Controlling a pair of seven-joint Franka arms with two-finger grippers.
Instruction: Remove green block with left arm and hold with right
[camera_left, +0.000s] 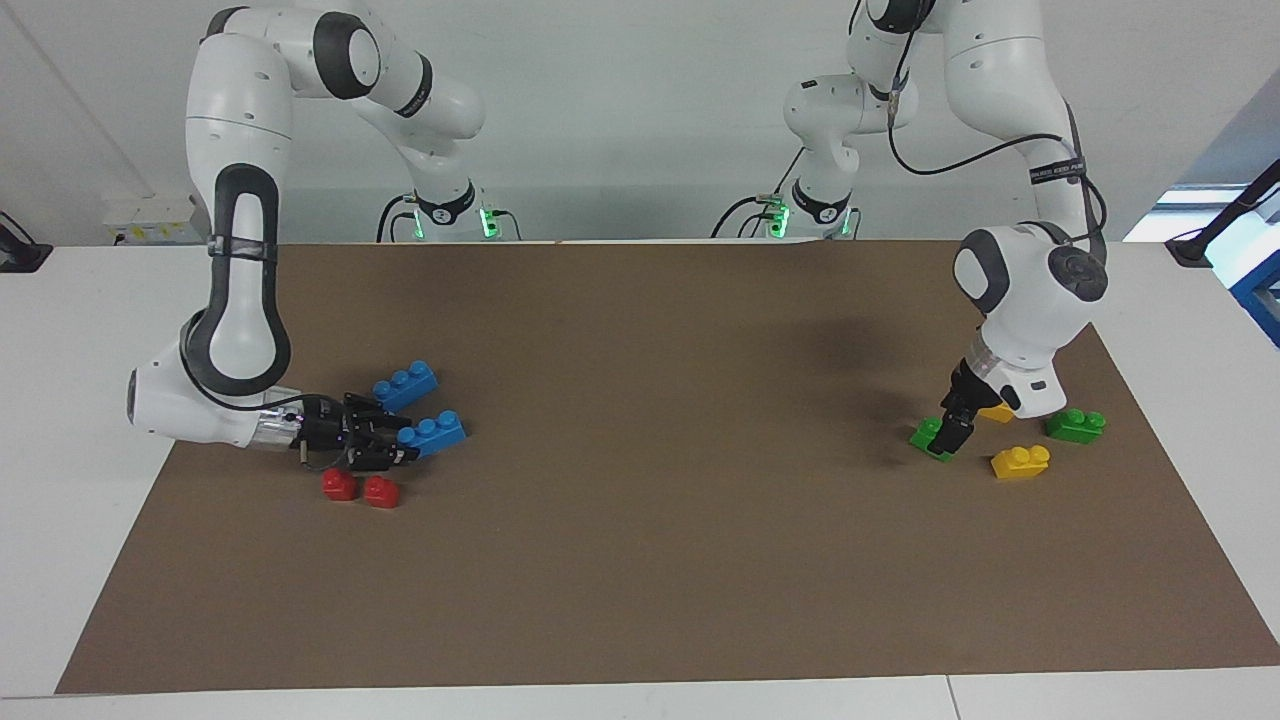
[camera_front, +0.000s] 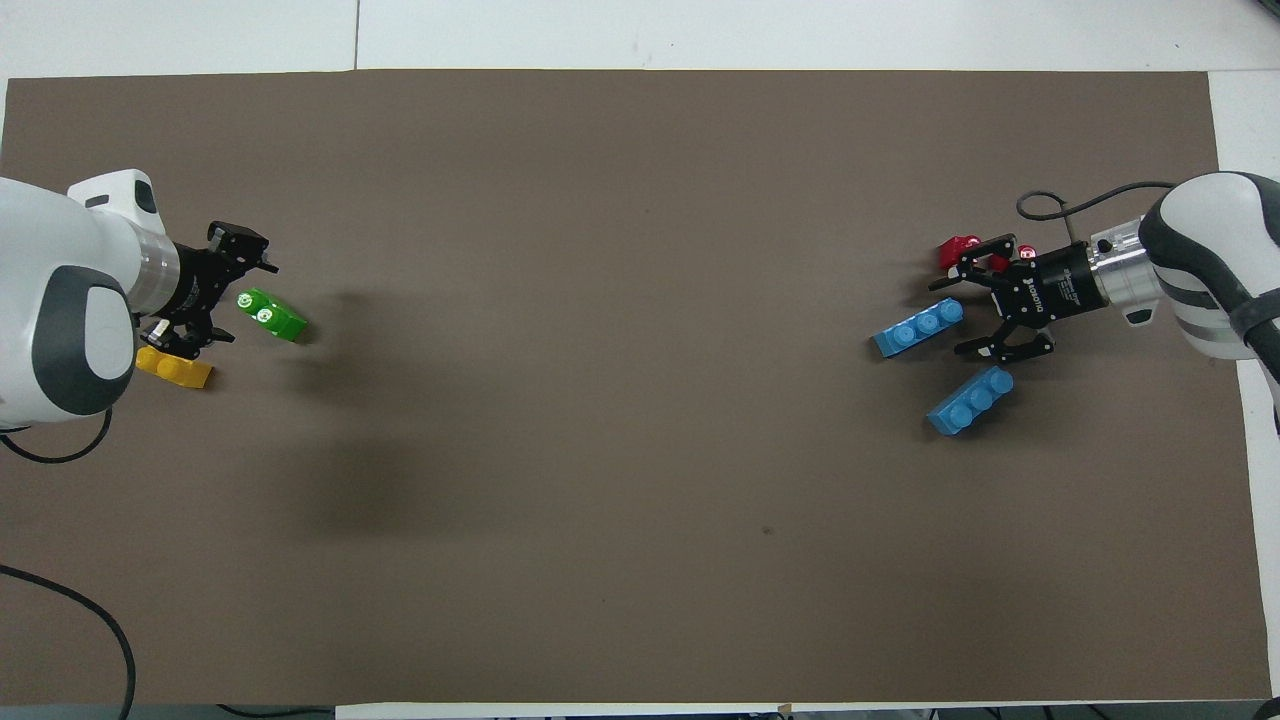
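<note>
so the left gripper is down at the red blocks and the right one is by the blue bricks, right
Not quite: the left gripper is hovering by the green block, as the facing view shows. The right gripper is indeed by the blue bricks.

Left gripper (camera_left: 950, 432) is hovering by the green block (camera_left: 930, 438); right gripper (camera_left: 385, 445) sits by a blue brick (camera_left: 433, 432).

We see two glossy white arms with dark grey joint caps, black cables, and each black pincer (camera_left: 372, 440) (camera_left: 952, 425) on a silver wrist ring.
</note>
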